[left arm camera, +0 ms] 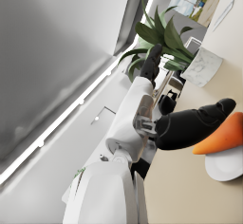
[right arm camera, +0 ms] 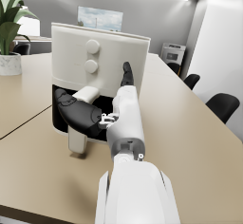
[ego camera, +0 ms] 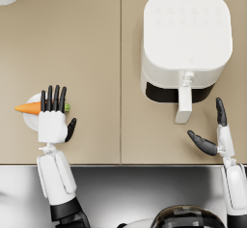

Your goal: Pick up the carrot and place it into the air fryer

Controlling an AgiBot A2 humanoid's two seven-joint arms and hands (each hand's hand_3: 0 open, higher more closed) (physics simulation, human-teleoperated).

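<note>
Carrot (ego camera: 30,107) lies on a small white plate (ego camera: 30,121), left of the air fryer (ego camera: 185,43). Left hand (ego camera: 54,118) over it, fingers straight across the carrot; can't tell if gripping. Right hand (ego camera: 215,135) spread wide, holding nothing, just beside the fryer's handle (ego camera: 184,105).

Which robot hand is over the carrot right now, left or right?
The left robot hand, fingers lying across the orange carrot on its small white plate; the right robot hand is open beside the white air fryer.

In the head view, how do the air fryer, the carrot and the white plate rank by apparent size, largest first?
1. air fryer, clearly largest.
2. and 3. carrot and plate: unsure, because the left hand covers part of both.
</note>
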